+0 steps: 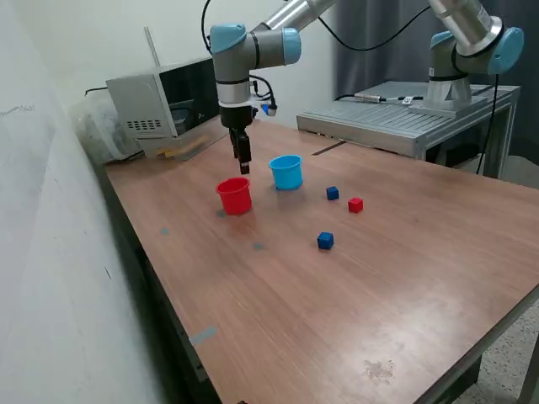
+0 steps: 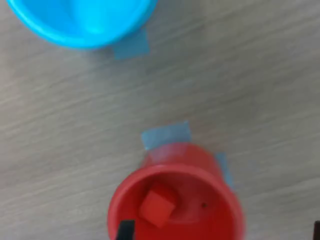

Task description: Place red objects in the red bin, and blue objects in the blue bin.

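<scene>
The red bin [image 1: 234, 196] stands on the wooden table, with the blue bin [image 1: 286, 172] just beyond it toward the exterior view's right. My gripper [image 1: 243, 165] hangs just above the red bin's rim. In the wrist view its dark fingertips [image 2: 125, 231] stand wide apart at the frame edge, so the gripper [image 2: 221, 232] is open and empty. One red cube [image 2: 156, 207] lies inside the red bin [image 2: 200, 165]. The blue bin [image 2: 82, 20] shows no cube in its visible part. On the table lie another red cube [image 1: 355, 204] and two blue cubes [image 1: 333, 194] [image 1: 325, 241].
A grey microwave-like box [image 1: 160, 101] sits at the table's back corner. A second arm's base [image 1: 446, 84] stands on a metal platform [image 1: 396, 122] at the back right. A pale wall runs along the exterior view's left. Blue tape patches [image 2: 166, 134] mark the table near the bins.
</scene>
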